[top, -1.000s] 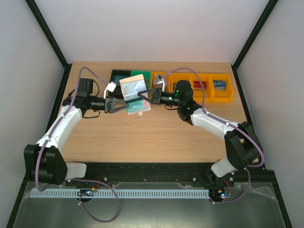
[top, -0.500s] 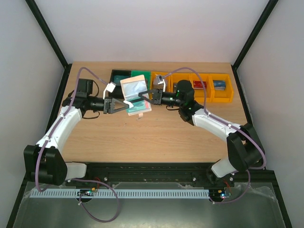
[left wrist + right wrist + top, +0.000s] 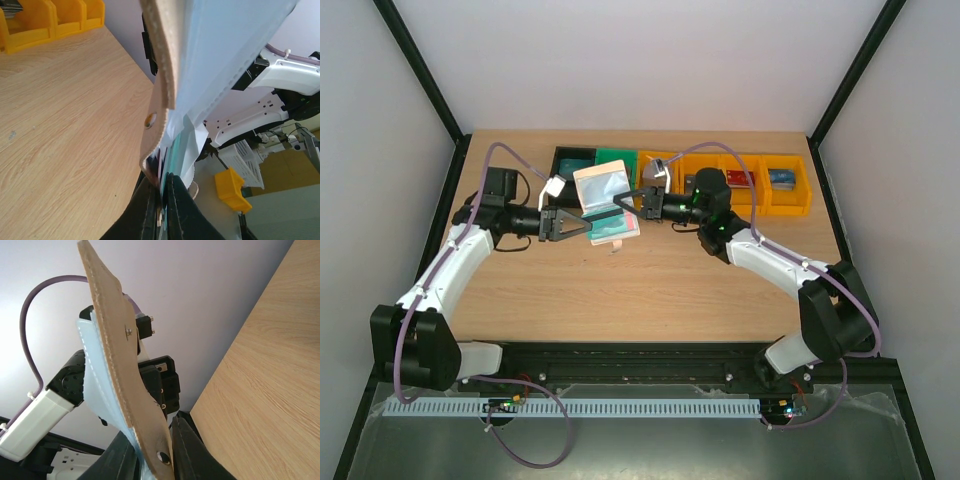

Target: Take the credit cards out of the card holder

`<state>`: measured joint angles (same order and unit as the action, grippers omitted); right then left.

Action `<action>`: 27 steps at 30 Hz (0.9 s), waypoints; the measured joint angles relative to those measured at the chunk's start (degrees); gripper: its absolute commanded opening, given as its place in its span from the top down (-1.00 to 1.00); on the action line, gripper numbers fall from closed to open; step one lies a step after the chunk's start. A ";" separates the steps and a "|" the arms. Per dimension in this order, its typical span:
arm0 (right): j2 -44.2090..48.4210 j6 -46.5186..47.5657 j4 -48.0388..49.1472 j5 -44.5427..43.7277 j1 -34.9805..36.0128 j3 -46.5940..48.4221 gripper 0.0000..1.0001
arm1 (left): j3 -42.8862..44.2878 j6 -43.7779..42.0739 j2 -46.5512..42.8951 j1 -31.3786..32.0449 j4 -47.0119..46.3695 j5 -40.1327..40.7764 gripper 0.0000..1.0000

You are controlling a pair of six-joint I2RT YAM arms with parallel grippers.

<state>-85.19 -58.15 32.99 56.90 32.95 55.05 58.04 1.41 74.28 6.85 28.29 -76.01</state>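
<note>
Quick update on what just changed: the left gripper (image 3: pixel 582 226) was partly open a second ago, and now its fingers are pinched right down on the left edge of the card holder (image 3: pixel 600 187). At the same time the right gripper (image 3: pixel 630 203) looks like it's closing again. Its fingers sit either side of the holder's right edge with only a narrow gap, but I honestly can't tell whether it's gripping or just flanking it. The holder itself has barely moved.

My read is that this is a handover of the hold. The left side is the anchor only briefly, while the right one closes on the holder again. No card seems to be coming out yet.

The holder is up off the counter (image 3: pixel 620 300), hanging between the two grippers a bit left of centre and toward the far side, just near of the bins (image 3: pixel 750 192).

It's open like a book. One flap is tipped up toward the far side with its pale sleeve facing the camera. The other flap lies flatter toward the near side, with the snap tab at its near edge. So the long axis of the open holder runs far to near, and the fold runs left to right between the grippers. The credit cards (image 3: pixel 618 220), a teal one and a red one, show in the flatter flap.
</note>
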 measured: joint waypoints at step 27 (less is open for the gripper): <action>0.00 -0.94 1.55 1.86 -0.70 -0.48 0.97 | -1.90 3.04 -0.42 0.26 -2.43 1.38 0.74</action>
<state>-85.19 -59.09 34.54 58.76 32.25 54.57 56.14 4.45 73.87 7.11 25.87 -74.63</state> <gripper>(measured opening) 0.038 0.162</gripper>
